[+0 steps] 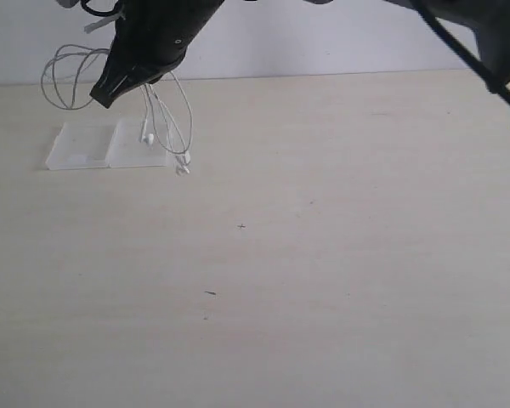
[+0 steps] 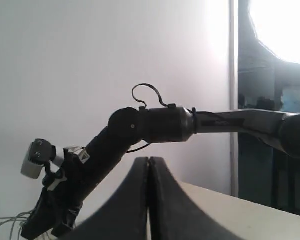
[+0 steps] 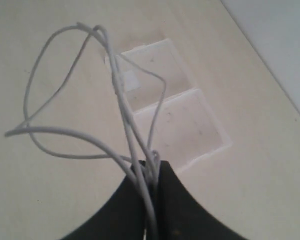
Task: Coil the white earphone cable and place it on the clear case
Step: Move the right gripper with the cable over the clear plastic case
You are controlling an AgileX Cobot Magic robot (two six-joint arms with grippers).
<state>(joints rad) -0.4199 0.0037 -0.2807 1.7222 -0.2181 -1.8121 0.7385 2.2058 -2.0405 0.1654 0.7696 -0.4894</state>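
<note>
The white earphone cable hangs in loose loops from my right gripper, which has reached across to the far left of the table. Its jaws are shut on the bunched strands. The right gripper hovers well above the clear case, which lies open and flat with a white label patch. Two earbuds dangle down to the right edge of the clear case. My left gripper is shut with nothing in it, raised well off the table and facing the right arm.
The pale wooden table spreads out in front of and to the right of the case. A white wall runs behind the table's far edge. Part of a black arm crosses the upper right corner.
</note>
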